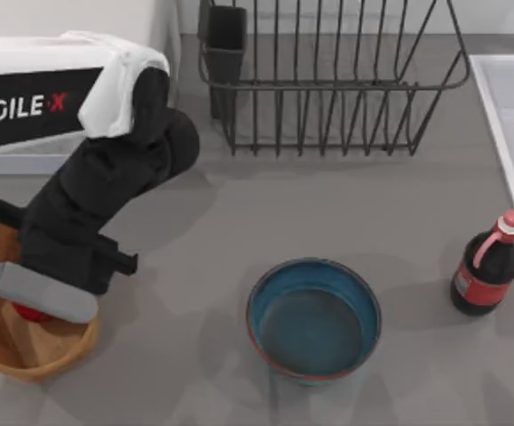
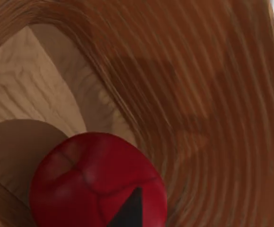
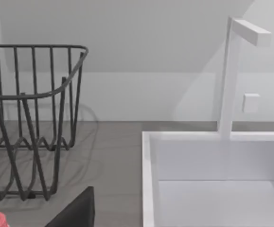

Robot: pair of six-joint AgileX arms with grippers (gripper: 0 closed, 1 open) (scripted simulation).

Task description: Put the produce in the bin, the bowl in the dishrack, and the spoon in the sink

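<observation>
One of our three jobs is looking close to done: our left gripper [image 1: 26, 311] is reaching down into the oval orange-tan wooden bin [image 1: 66, 348] at the left of the desk [image 1: 203, 248], and the small glossy red produce [image 2: 96, 182] is sitting low against the bin's wall, just under the fingers. We are judging that the arm is hanging here to drop it. Whether the fingers are gripping the produce or parted we cannot tell; one dark fingertip [image 2: 129, 210] is cutting across it. Well away from the fingers, the large teal-blue glazed bowl [image 1: 314, 319] is waiting on the desk, near the black wire dishrack [image 1: 328, 80], the white basin sink [image 3: 212, 179] and a dark red-capped bottle [image 1: 487, 271]. We are not making out the spoon.
</observation>
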